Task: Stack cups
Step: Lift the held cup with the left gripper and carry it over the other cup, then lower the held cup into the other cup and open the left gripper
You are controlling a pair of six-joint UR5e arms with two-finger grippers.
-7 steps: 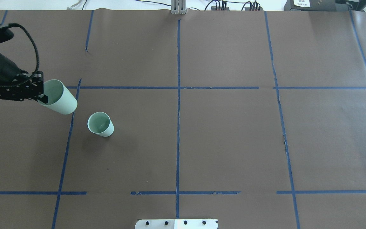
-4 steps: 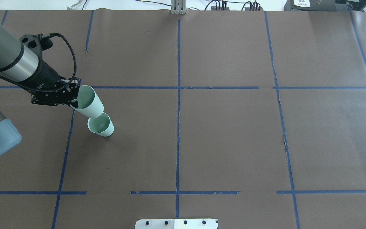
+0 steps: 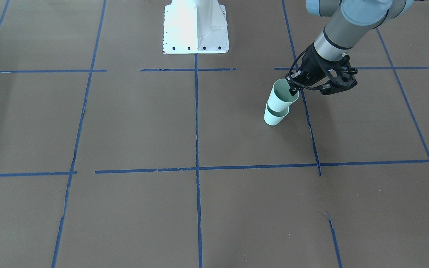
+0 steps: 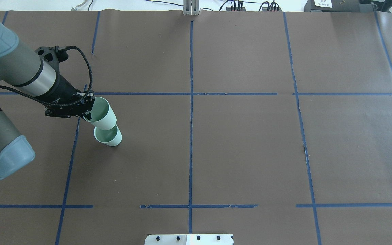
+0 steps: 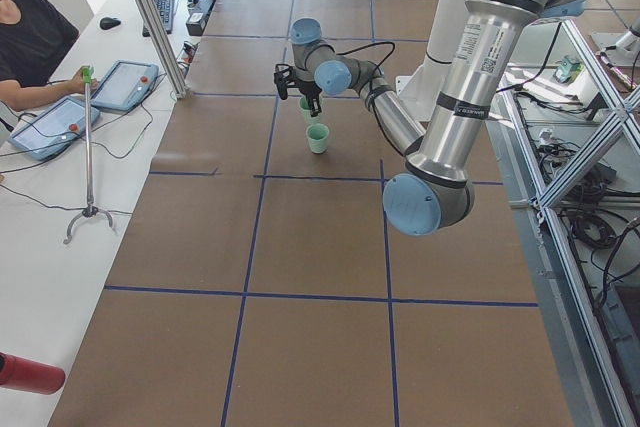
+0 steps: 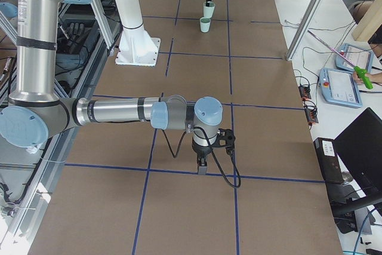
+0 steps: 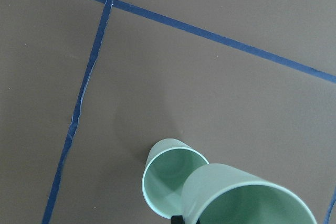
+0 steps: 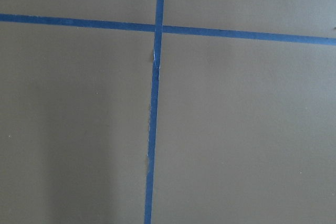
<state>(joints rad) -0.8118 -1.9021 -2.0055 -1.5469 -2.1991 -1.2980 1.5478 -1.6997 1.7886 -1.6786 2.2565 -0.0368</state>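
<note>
Left gripper (image 4: 87, 113) clamped on the rim of the tilted cup (image 4: 103, 115), which hangs just above the upright cup (image 4: 110, 138). Whether the right gripper (image 6: 203, 165) is apart or together cannot be told.

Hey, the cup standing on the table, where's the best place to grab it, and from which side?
Probably its outer wall just under the rim, coming in level from the side away from the left gripper. The standing cup is upright and tapers toward its base, so a high grip should slip less. The held cup hangs over its mouth, blocking a pinch from above.
</note>
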